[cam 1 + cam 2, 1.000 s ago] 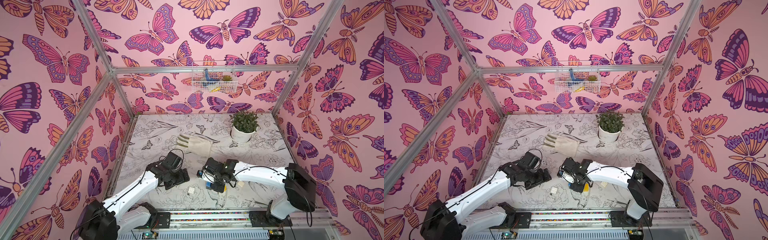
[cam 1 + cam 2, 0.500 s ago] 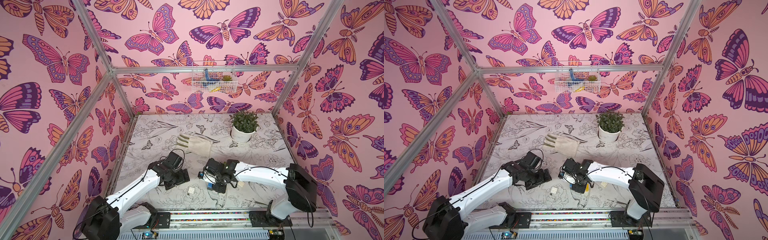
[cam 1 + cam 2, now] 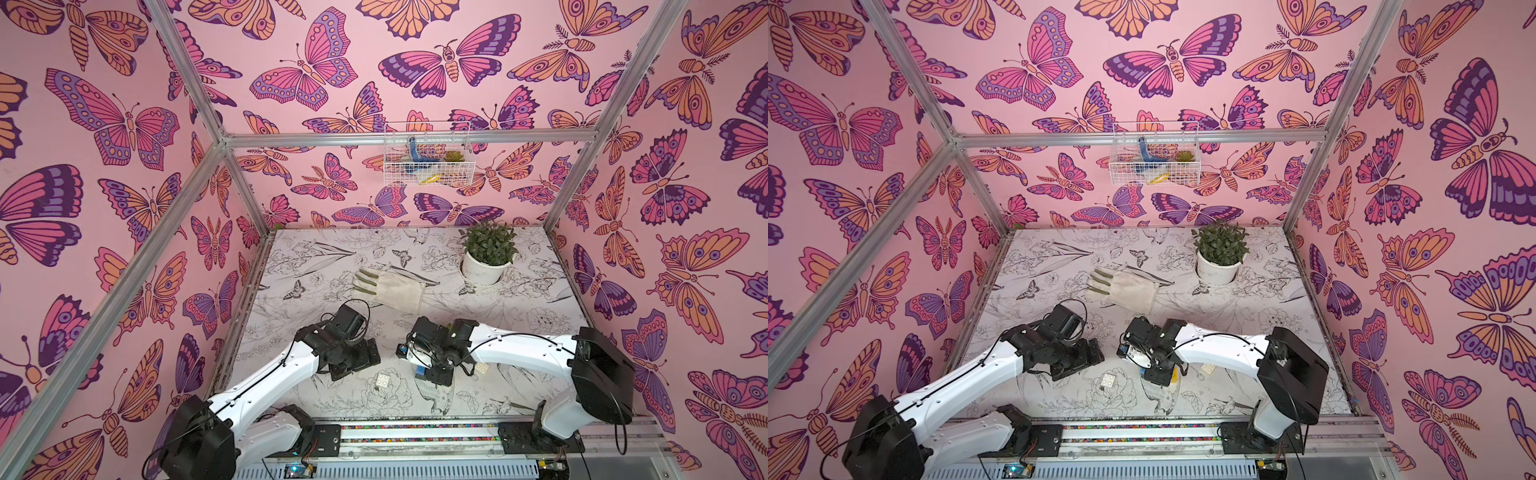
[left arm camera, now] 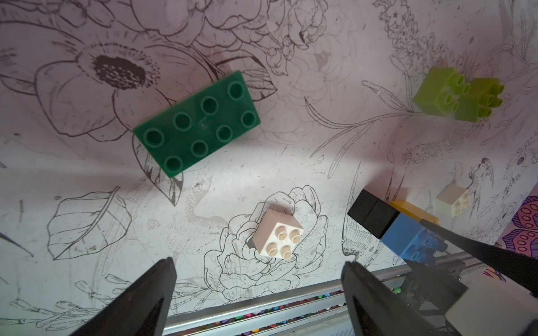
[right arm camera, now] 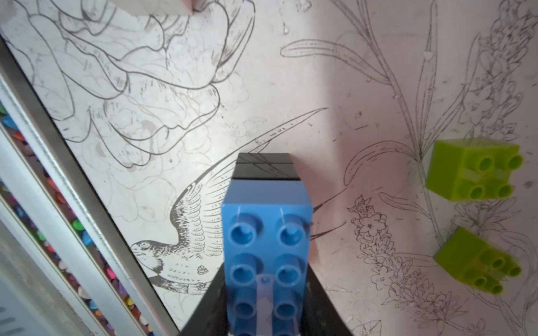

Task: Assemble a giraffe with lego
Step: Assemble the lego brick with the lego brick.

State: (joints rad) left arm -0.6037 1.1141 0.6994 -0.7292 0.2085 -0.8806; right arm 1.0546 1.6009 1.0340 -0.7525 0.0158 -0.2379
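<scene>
Left gripper [image 4: 257, 263] — open — has edged nearer white brick [image 4: 278, 234]; right gripper [image 5: 265, 305] still clamps blue brick [image 5: 266, 221].

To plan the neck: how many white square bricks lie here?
2. One white brick lies just ahead of the left gripper; the other white brick lies near the right arm. More may hide under the arms.

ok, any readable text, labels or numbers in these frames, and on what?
No text can be read in any view.
Studs of the white brick, blue brick and dark green brick: no lettering legible.
Circuit board: print, if any, too small to read.
</scene>
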